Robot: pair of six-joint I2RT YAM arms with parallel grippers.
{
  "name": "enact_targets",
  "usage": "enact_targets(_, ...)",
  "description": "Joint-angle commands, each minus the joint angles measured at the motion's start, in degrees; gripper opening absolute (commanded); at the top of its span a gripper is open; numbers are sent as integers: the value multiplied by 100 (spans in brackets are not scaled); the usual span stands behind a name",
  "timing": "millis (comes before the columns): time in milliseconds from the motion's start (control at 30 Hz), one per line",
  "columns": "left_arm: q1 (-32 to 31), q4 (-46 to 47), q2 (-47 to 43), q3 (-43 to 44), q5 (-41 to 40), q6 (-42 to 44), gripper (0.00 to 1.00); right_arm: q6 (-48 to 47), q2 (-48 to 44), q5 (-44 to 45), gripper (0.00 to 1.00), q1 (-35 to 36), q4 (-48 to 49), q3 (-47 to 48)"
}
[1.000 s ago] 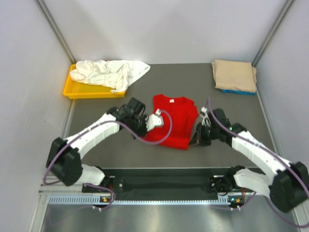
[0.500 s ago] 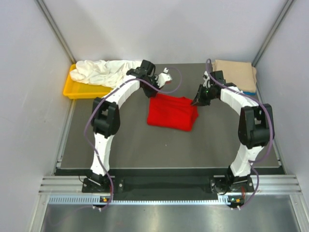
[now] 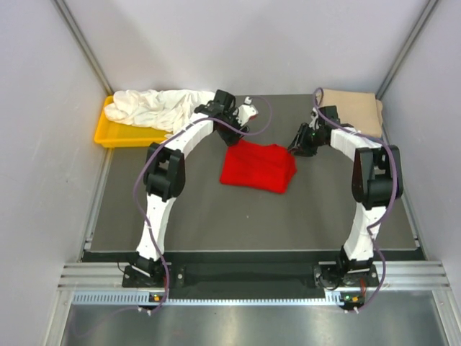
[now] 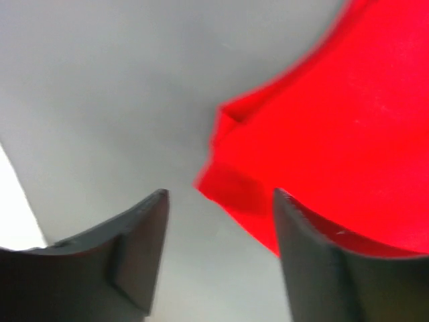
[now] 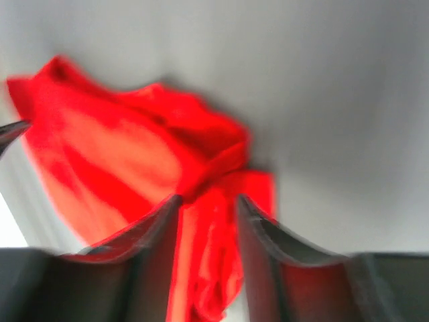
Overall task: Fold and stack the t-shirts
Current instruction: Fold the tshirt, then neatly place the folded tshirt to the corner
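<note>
Seen from above, a dark desk (image 3: 180, 209) holds a red t-shirt (image 3: 256, 167) folded into a rough rectangle near the middle. Both arms reach toward the far side. The left end effector (image 3: 245, 115) hovers just beyond the red shirt's far left corner, close to a crumpled white t-shirt (image 3: 158, 107) that drapes over a yellow tray (image 3: 108, 135) at the far left. In the left wrist view its two dark fingers (image 4: 134, 228) are spread wide with nothing between them, and red cloth lies on the desk beyond. The right end effector (image 3: 299, 144) sits at the red shirt's far right corner. In the blurred right wrist view its fingers (image 5: 161, 228) stand a narrow gap apart with red cloth showing in the gap. Whether they pinch it cannot be told. A folded tan t-shirt (image 3: 356, 108) lies at the far right corner.
</note>
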Motion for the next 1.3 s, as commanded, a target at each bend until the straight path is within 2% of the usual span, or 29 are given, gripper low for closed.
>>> enact_targets(0,67,1047,168,279,-469,-459,73,159,96,437,43,-285,389,425)
enact_targets(100,172,488,309,1121,-375,-661,75,18,-412,938,53,-233,433,198)
enact_targets(133,295,389,222,1167,-235,-731,86,-34,-910,1026,65,-120,424,-186)
enact_targets(167,365,353,-109,967,-76,-871,86,-87,-1167,1140,73,-40,494,-451)
enact_targets(233,576,738,-594,-191,355,-1022,88,-26,-1801,1159,87,214,704,-1344)
enact_targets(300,638,950,-1227,-1217,461,-1057,88,175,-1987,975,89,364,925,-1779)
enact_targets(400,665,1117,-1790,-2203,707,-1110,89,501,-1726,676,90,514,1355,-2333)
enact_targets(467,665,1153,-1975,-2514,979,-1163,89,658,-1479,414,90,523,1575,-2352)
enact_targets(533,665,1162,-2020,-2796,1067,-1224,99,712,-1197,429,90,549,1663,-2361)
enact_targets(633,648,1241,-1968,-3033,1199,-1452,99,861,-1082,465,89,558,2109,-2509)
enact_targets(700,612,1241,-1880,-3069,1313,-1523,99,1011,-969,158,83,584,2356,-2528)
enact_targets(733,595,1241,-1845,-3069,1322,-1532,98,1046,-942,122,74,628,2453,-2519)
enact_targets(767,577,1241,-1783,-3060,1296,-1558,98,1081,-933,165,70,646,2550,-2502)
enact_targets(900,551,1337,-1739,-2999,1322,-1646,96,1117,-679,236,61,663,2613,-2257)
enact_targets(1000,559,1355,-1704,-2894,1227,-1594,96,1029,-477,350,50,655,2428,-1967)
enact_targets(1033,559,1364,-1643,-2858,1200,-1567,96,1003,-415,376,40,655,2358,-1896)
enact_targets(1100,568,1311,-1572,-2710,1138,-1541,96,923,-239,359,31,629,2297,-1729)
enact_targets(1133,577,1198,-1502,-2639,1051,-1506,96,854,-177,289,19,611,2270,-1545)
enact_targets(1233,682,881,-1484,-2357,1041,-1418,96,634,69,201,0,471,1815,-1026)
enact_targets(1267,743,828,-1510,-2340,1120,-1400,96,416,121,192,0,409,1682,-860)
